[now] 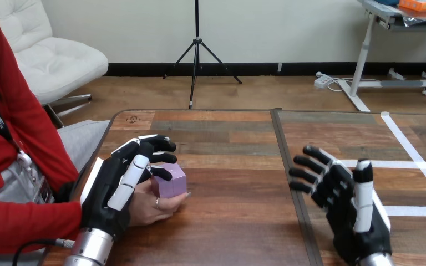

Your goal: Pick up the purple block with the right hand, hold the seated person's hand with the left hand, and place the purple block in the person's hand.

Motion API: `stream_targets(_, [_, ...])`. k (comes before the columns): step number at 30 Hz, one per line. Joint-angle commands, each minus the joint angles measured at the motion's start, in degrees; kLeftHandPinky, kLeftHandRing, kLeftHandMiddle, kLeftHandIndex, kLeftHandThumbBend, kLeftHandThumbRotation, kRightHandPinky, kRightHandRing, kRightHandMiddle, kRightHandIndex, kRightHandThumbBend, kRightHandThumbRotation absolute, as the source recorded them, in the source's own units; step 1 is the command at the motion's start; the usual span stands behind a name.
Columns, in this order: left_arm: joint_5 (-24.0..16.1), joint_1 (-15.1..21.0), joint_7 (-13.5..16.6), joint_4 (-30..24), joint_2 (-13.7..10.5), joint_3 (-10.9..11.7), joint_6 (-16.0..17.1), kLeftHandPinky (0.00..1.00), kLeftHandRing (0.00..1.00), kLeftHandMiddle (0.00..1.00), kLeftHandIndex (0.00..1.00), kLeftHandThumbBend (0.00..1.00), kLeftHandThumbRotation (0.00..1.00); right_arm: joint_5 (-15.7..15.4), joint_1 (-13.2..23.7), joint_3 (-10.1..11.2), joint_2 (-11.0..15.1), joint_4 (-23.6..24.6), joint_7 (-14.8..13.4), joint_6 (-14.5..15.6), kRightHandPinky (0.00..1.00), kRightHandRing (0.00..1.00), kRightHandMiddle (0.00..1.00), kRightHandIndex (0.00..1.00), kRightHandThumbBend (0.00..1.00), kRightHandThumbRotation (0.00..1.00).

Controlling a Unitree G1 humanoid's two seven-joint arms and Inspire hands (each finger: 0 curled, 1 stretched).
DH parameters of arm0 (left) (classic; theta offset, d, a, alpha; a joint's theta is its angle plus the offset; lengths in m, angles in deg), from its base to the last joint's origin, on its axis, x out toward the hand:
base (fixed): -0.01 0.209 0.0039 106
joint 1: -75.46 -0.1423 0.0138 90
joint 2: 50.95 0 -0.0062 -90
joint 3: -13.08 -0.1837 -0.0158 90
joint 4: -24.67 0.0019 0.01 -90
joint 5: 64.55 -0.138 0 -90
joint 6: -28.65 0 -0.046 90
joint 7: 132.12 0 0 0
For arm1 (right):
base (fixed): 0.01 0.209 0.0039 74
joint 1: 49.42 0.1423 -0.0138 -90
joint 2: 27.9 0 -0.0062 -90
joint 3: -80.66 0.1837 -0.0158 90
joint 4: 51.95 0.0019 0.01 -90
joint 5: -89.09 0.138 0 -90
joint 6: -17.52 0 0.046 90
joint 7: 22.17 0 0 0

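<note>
- At the left edge of the table, the left robot hand is wrapping over the person's hand. Its fingers are curling across the top, and the tips are touching the purple block.
- Just right of those fingertips, the purple block is sitting in the person's hand, with the person's fingers cupping it from below.
- Judging by that, the placing step is looking done and the task is nearing its end. The next move is calling for the left robot hand to uncurl gently and lift clear without nudging the block off the palm.
- Further right, well apart from the block, the right robot hand is hovering over the table. Its fingers are spread and loosely bent, pinching nothing, and its forearm is rising from the bottom edge.
</note>
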State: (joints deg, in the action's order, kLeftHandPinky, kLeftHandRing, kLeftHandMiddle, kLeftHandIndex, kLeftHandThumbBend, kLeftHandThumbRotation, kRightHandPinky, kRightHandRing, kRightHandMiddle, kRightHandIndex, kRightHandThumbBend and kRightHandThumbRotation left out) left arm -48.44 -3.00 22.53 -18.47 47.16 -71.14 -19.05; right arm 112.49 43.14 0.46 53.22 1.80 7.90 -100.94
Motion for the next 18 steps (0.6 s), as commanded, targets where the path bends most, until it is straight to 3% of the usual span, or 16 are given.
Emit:
stream_targets(1, [1.0, 4.6, -1.0, 3.7, 0.7, 2.1, 0.3, 0.47, 0.63, 0.65, 0.62, 0.55, 0.72, 0.7, 5.9, 1.6, -1.4, -2.8, 0.9, -2.1, 0.7, 0.75, 0.77, 0.78, 0.81, 1.0])
stream_targets(13, [-0.7, 7.0, -0.4, 7.2, 1.6, 3.4, 2.2, 0.44, 0.59, 0.63, 0.6, 0.45, 0.66, -0.8, 7.3, 2.3, -2.1, -5.2, 0.2, -2.8, 0.69, 0.74, 0.76, 0.77, 0.8, 1.0])
stream_targets(18, [-2.0, 7.4, 0.7, 7.9, 1.5, 3.2, 2.8, 0.43, 0.58, 0.62, 0.59, 0.46, 0.64, -0.9, 7.7, 2.6, -2.3, -5.7, 0.6, -2.7, 0.68, 0.73, 0.76, 0.77, 0.8, 1.0])
